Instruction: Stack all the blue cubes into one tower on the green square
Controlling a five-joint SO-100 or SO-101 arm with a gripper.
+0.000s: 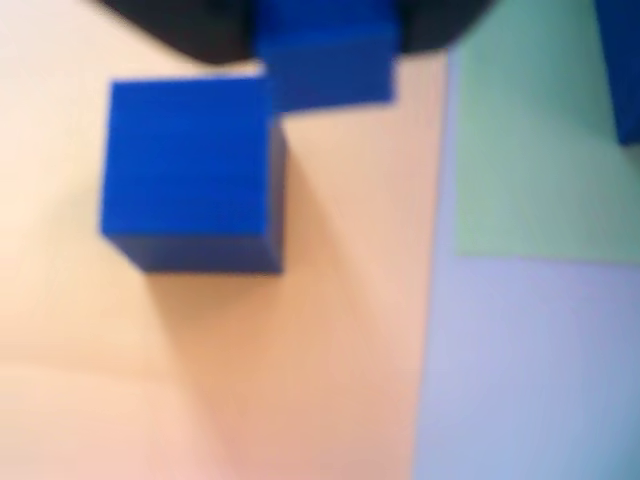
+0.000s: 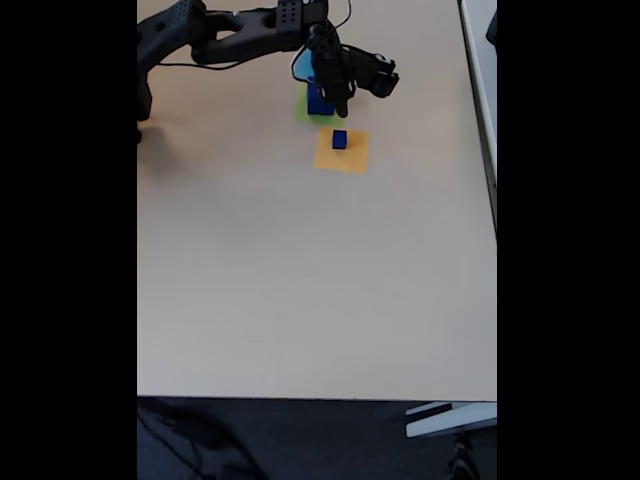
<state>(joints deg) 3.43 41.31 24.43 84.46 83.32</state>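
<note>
One cube [image 2: 340, 139] sits on the orange square [image 2: 341, 151]; another [image 2: 319, 99] on the green square [image 2: 311, 113]. Pincer [image 1: 325, 45] seems to grip a third [image 1: 327, 62]; stacking remains.

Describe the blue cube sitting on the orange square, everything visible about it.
The small blue cube is a solid, dark blue block with flat, matte faces and sharp edges, plastic by the look of it. It stands upright and square on the orange paper square, toward that square's far edge in the fixed view. In the wrist view it casts a soft shadow on the paper. Nothing else appears to touch it; the tool hangs beyond it.
</note>
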